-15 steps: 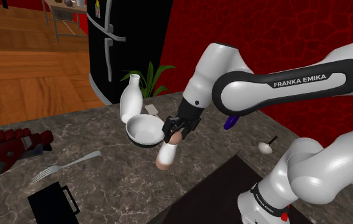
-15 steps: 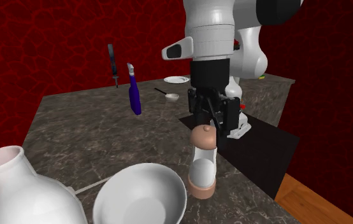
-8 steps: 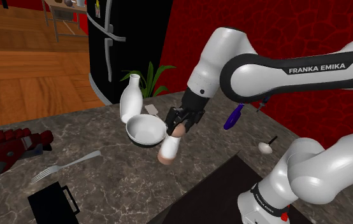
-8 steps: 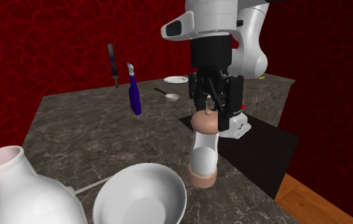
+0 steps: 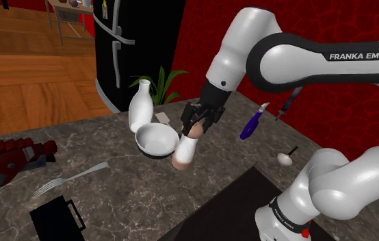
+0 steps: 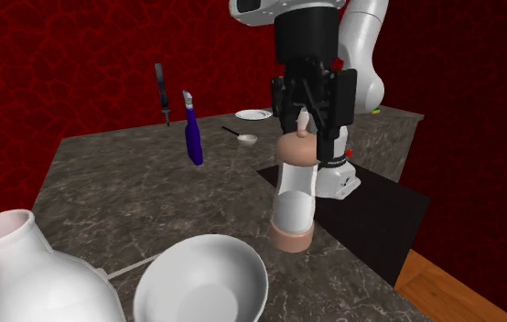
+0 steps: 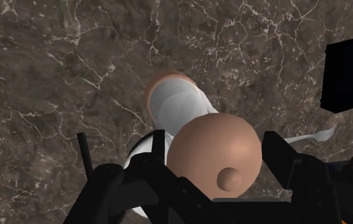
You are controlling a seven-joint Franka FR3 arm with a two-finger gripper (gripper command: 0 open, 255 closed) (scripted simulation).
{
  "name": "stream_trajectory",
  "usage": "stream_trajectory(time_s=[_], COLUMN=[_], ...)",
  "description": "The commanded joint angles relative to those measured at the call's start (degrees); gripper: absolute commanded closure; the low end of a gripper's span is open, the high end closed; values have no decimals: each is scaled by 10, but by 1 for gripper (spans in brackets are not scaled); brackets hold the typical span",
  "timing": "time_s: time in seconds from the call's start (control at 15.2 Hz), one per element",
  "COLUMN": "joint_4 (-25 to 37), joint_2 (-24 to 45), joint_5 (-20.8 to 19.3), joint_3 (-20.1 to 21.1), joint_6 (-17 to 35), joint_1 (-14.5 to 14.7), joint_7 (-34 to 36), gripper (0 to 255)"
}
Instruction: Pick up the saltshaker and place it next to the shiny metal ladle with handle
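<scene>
Shoulder view, left to right. A fork [image 5: 72, 178] lies on the marble counter [image 5: 120, 198], well apart from the work. A white vase [image 5: 140, 106] stands behind a white bowl [image 5: 157, 139].

Just beside the bowl is the saltshaker [image 5: 183, 152], white-bodied with a tan base and a tan domed cap. Its base is held up off the counter.

The gripper [image 5: 193, 129] sits on the cap from above. In the wrist view, the fingers [image 7: 282, 159] flank the cap and appear clamped against its sides. Assessment: a top grasp suits this spot, since the bowl crowds the shaker's body and only the cap offers clear access.

The arm rises from the stand, arches over the counter, and the forearm drops steeply to a hand pointing nearly straight down.

Further right, a purple spray bottle stands on the counter. Beyond it lies a small pale scoop with a dark handle [image 5: 284, 159], judged to be the ladle. It is well apart from the shaker, with bare counter beside it for set-down.
</scene>
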Motion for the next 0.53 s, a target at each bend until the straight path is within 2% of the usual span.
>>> stream_trajectory(time_s=[0.0,0.46], joint_4=[14,62], joint_2=[-2,-9], joint_5=[-2,-9], joint_3=[-1,-8], joint_6=[-16,-70], joint_1=[0,-3], joint_7=[4,12], gripper=[255,255])
